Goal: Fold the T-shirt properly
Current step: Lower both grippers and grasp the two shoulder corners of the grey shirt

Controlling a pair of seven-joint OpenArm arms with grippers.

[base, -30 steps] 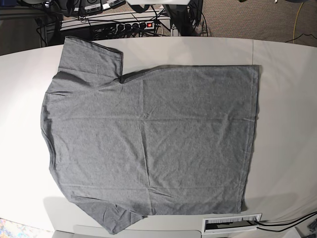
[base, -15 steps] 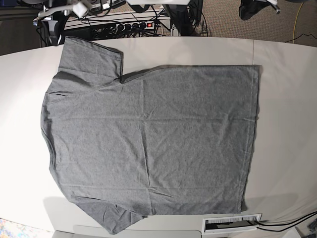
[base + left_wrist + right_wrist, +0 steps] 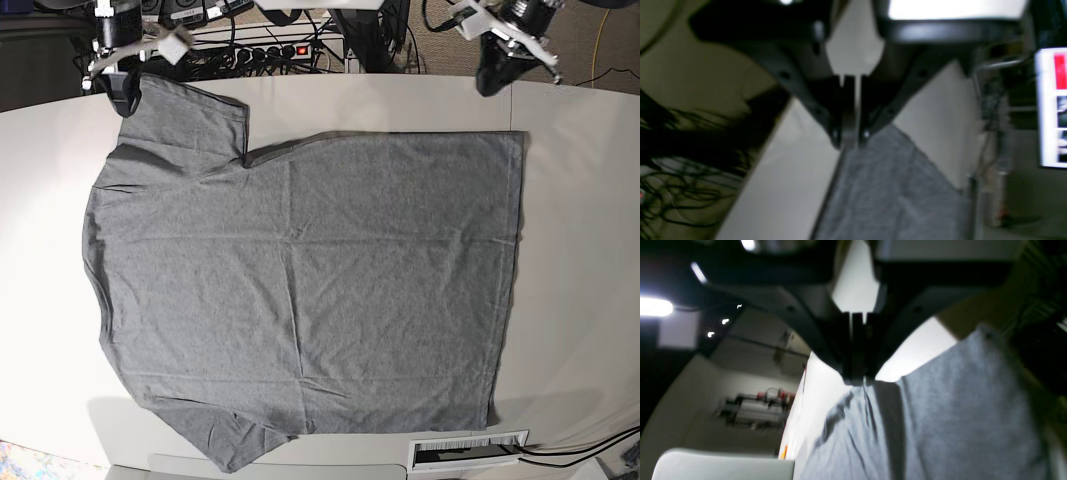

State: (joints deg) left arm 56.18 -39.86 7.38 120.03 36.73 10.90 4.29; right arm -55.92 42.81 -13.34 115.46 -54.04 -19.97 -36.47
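Observation:
The grey T-shirt lies spread flat on the white table, neck to the left and hem to the right. My right gripper hangs at the far left, over the edge of the upper sleeve. In the right wrist view the gripper is shut and empty above the T-shirt. My left gripper hovers over bare table at the far right, just beyond the hem corner. Seen from the left wrist, that gripper has its fingers together, with nothing held and the T-shirt below.
A power strip and tangled cables lie behind the table's far edge. A cable slot is set into the table near the front edge. White table surface borders the shirt on the left and right.
Both arms have come into the base view from the top and moved toward the shirt's far corners. The shirt has not moved.

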